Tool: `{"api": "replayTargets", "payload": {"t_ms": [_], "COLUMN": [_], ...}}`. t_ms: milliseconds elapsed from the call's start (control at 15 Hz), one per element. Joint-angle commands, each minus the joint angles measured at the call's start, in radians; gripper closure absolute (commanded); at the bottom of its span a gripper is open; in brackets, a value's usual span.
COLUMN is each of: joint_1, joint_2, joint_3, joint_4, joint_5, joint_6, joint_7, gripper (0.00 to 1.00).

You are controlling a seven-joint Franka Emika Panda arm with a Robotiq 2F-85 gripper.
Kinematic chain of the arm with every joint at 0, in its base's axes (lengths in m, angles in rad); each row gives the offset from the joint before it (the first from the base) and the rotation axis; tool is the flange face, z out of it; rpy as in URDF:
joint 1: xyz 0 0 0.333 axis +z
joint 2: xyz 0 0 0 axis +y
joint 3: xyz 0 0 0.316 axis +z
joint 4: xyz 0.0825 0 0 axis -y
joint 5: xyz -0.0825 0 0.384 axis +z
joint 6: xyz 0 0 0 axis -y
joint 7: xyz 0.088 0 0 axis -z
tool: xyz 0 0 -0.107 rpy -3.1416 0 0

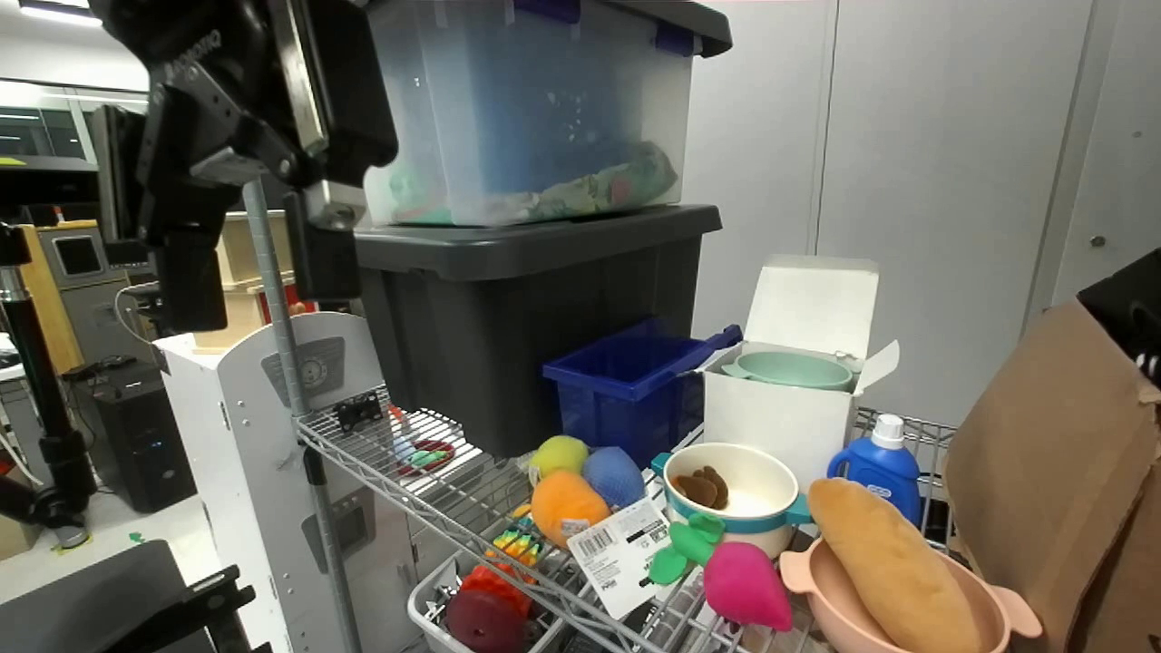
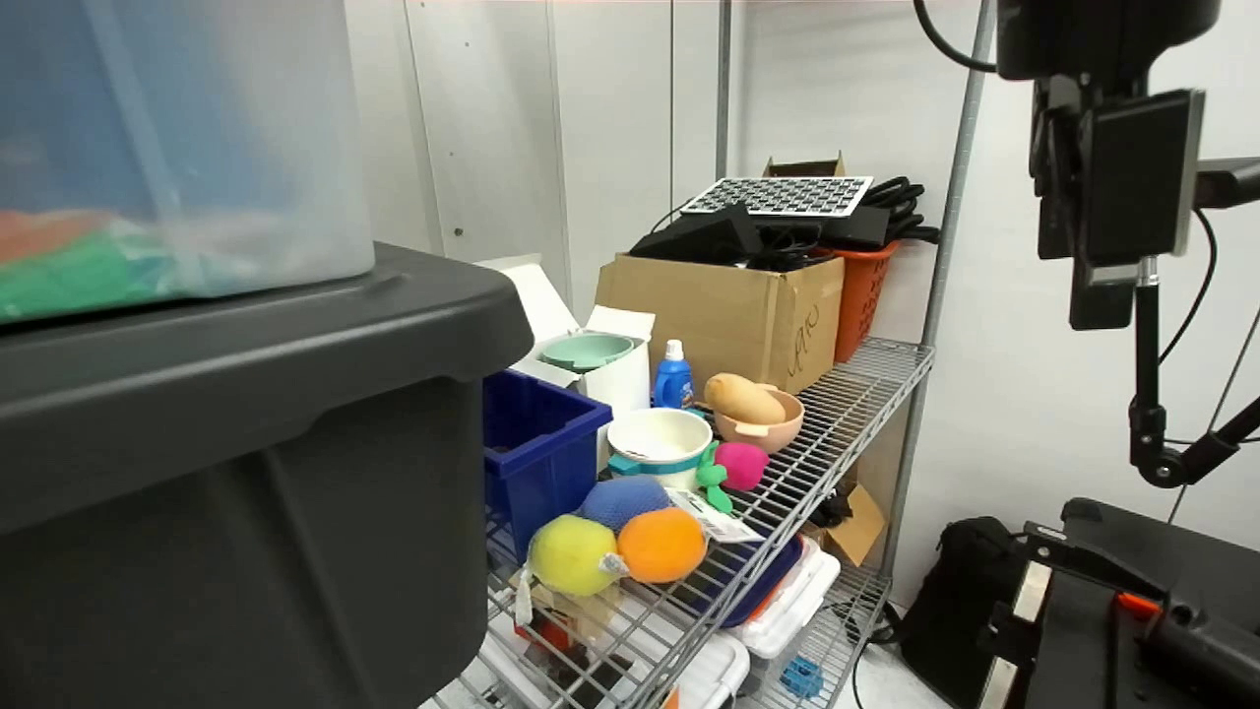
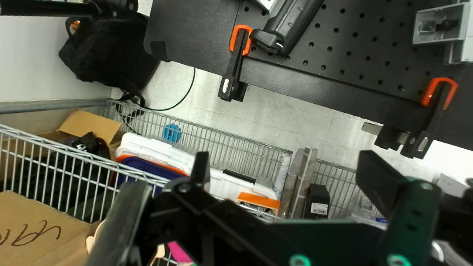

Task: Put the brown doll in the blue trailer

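The brown doll (image 1: 703, 487) lies inside a white pot with a teal band (image 1: 766, 526); only a brown rounded part of it shows. In an exterior view the same pot (image 2: 660, 438) shows, but the doll is hidden in it. The blue trailer (image 1: 626, 392), a dark blue open-topped bin, stands behind the pot beside the dark grey tote; it also shows in an exterior view (image 2: 551, 473). My gripper (image 1: 261, 292) is open and empty, high and well away from the shelf items. In the wrist view its fingers (image 3: 284, 166) are wide apart; neither doll nor trailer shows there.
A grey tote (image 1: 535, 317) with a clear bin on top (image 1: 535, 118) stands beside the trailer. Around the pot are a white box (image 1: 771, 426), blue bottle (image 1: 884, 467), pink bowl with bread (image 1: 984, 589), pink beet toy (image 1: 746, 585) and soft balls (image 1: 567, 508). The wire shelf edge (image 1: 490, 544) faces me.
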Motion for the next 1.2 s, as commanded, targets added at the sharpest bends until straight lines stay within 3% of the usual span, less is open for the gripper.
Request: {"api": "replayTargets", "payload": {"t_ms": [0,1133], "joint_1": [0.016,0.026], "joint_2": [0.022,0.075], "joint_3": [-0.007,-0.010], "joint_4": [0.038,0.102], "joint_5": [0.034,0.097], "joint_6": [-0.048,-0.114], "joint_7": [-0.025,-0.061], "gripper": [0.00,0.00]}}
